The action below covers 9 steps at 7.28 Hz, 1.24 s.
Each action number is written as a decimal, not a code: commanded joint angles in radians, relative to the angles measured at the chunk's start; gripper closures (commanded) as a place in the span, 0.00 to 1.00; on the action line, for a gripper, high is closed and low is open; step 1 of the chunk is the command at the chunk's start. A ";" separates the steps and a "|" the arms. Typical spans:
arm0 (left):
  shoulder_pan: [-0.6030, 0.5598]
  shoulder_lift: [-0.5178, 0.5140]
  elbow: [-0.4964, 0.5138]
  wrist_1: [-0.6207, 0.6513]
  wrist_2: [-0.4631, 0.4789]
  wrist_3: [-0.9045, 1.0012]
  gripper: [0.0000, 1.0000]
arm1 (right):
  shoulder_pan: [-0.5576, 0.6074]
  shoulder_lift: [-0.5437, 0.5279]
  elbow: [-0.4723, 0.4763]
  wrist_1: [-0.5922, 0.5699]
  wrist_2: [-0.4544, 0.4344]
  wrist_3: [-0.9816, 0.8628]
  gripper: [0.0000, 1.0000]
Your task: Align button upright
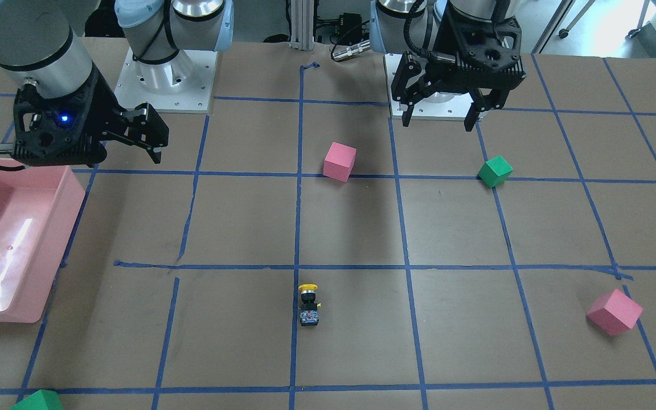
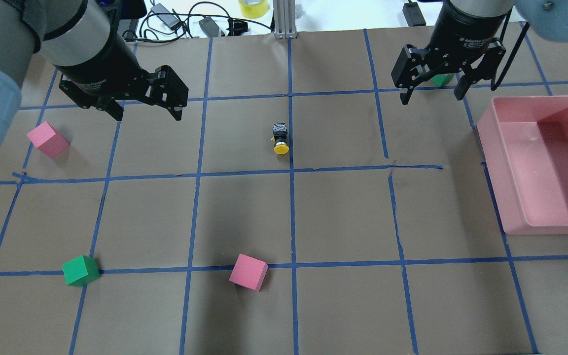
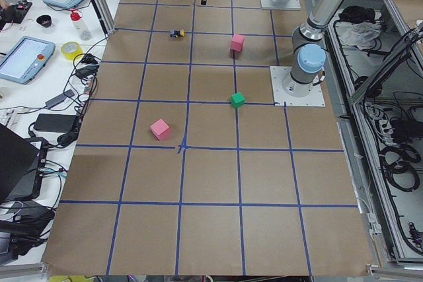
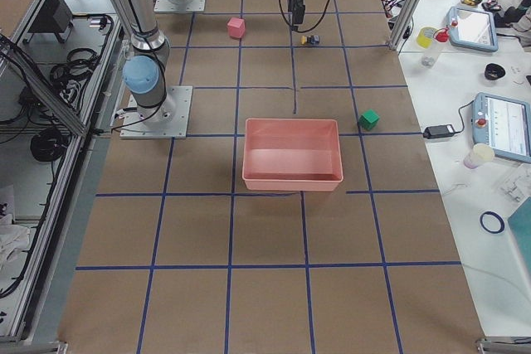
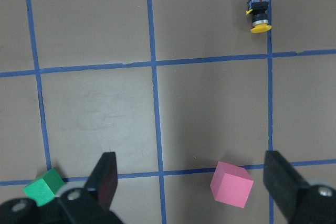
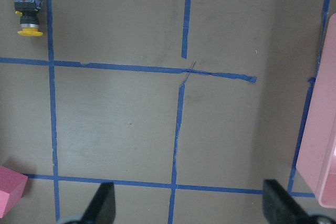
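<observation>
The button (image 2: 280, 139) lies on its side on the brown table near the middle blue tape line, with its yellow cap pointing toward the robot's side. It also shows in the front view (image 1: 308, 304), the left wrist view (image 5: 259, 10) and the right wrist view (image 6: 27, 13). My left gripper (image 2: 147, 114) is open and empty, held above the table well to the button's left; it also shows in the front view (image 1: 438, 124). My right gripper (image 2: 432, 97) is open and empty, held above the table well to the button's right, near the bin.
A pink bin (image 2: 498, 197) stands at the right. Pink cubes (image 2: 47, 139) (image 2: 248, 271) and a green cube (image 2: 81, 270) lie on the table. Another green cube (image 2: 443, 79) sits behind the right gripper. Cables and tape rolls lie past the far edge.
</observation>
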<state>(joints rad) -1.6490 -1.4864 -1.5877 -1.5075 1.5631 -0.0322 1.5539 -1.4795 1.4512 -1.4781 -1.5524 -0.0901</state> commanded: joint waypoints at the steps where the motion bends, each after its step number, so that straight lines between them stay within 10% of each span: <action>1: 0.000 0.000 0.000 0.000 0.000 0.000 0.00 | 0.000 -0.018 0.005 -0.002 -0.003 0.000 0.00; 3: -0.002 -0.018 -0.006 0.003 0.002 0.005 0.00 | -0.001 -0.019 0.005 -0.005 -0.005 0.000 0.00; 6: -0.008 -0.101 -0.281 0.528 0.009 -0.002 0.00 | -0.001 -0.019 0.005 -0.007 -0.005 -0.007 0.00; 9: 0.000 -0.176 -0.302 0.626 0.012 0.014 0.00 | -0.001 -0.019 0.005 -0.005 -0.005 -0.003 0.00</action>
<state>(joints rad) -1.6512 -1.6281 -1.8869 -0.9054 1.5748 -0.0213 1.5524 -1.4987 1.4558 -1.4846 -1.5569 -0.0943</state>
